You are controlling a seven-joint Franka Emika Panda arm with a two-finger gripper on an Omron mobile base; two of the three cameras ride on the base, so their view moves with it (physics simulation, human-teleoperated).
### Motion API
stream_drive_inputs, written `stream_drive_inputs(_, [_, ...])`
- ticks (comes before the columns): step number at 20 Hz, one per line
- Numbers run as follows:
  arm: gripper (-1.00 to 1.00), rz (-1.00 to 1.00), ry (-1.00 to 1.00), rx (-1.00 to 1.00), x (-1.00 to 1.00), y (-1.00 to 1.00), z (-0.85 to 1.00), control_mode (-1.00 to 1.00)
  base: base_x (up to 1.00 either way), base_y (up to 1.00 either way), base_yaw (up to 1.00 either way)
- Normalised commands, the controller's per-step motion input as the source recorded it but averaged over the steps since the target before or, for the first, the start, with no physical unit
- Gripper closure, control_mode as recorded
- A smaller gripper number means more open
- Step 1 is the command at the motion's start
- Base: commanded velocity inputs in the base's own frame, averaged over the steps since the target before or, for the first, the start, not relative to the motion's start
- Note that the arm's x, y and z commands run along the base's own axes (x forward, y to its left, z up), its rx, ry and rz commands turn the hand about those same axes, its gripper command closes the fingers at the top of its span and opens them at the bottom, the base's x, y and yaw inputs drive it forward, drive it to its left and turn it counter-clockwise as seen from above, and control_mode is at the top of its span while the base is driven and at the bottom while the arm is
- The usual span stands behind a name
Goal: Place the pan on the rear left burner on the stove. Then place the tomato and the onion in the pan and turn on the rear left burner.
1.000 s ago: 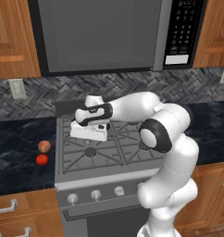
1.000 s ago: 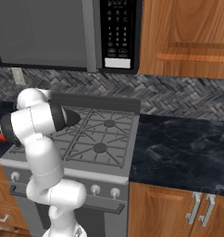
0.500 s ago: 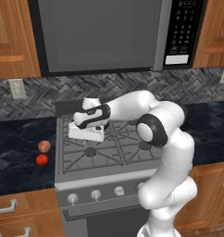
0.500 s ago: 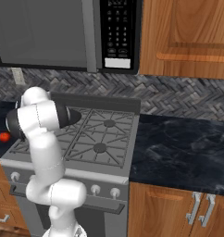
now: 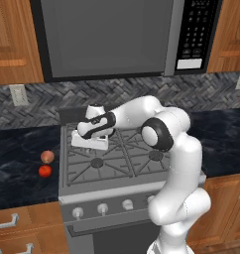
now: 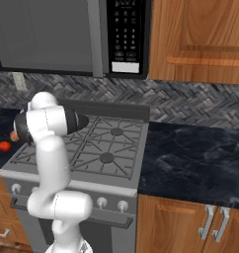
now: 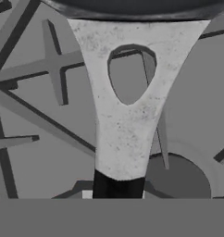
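In the hand view the pan's black rim (image 7: 132, 6) runs along the top. Its handle's silvery bracket (image 7: 125, 125) runs down to a dark grip that ends between my gripper's (image 7: 118, 190) jaws, which are shut on it. Grey grate bars and a round burner cap (image 7: 181, 179) lie beneath; I cannot tell whether it is the rear left burner. In the left base view my gripper (image 5: 88, 136) hangs low over the stove's (image 5: 137, 166) rear left corner and covers the pan. The tomato (image 5: 44, 171) and the onion (image 5: 47, 157) lie on the dark counter left of the stove.
A microwave (image 5: 107, 37) hangs above the stove, and a dark back rail (image 6: 116, 109) lines its rear. Round knobs (image 5: 102, 210) sit on the front panel. In the right base view my arm partly hides the onion (image 6: 5, 146). Dark counter (image 6: 195, 158) stretches to the right.
My hand has edged slightly left and down over the stove's rear left corner, still holding the pan handle. The tomato and the onion have not moved.
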Motion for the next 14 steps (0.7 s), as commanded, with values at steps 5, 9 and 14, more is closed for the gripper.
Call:
stream_drive_inputs(5, [1.0,0.02,0.0,0.0,0.57,0.0,-0.12,-1.0,0.0,0.0,0.0])
stream_drive_inputs(9, [1.0,0.02,0.0,0.0,0.45,0.0,-0.12,-1.0,0.0,0.0,0.0])
stream_drive_inputs(14, [1.0,0.0,0.0,0.0,0.02,0.0,-0.12,-1.0,0.0,0.0,0.0])
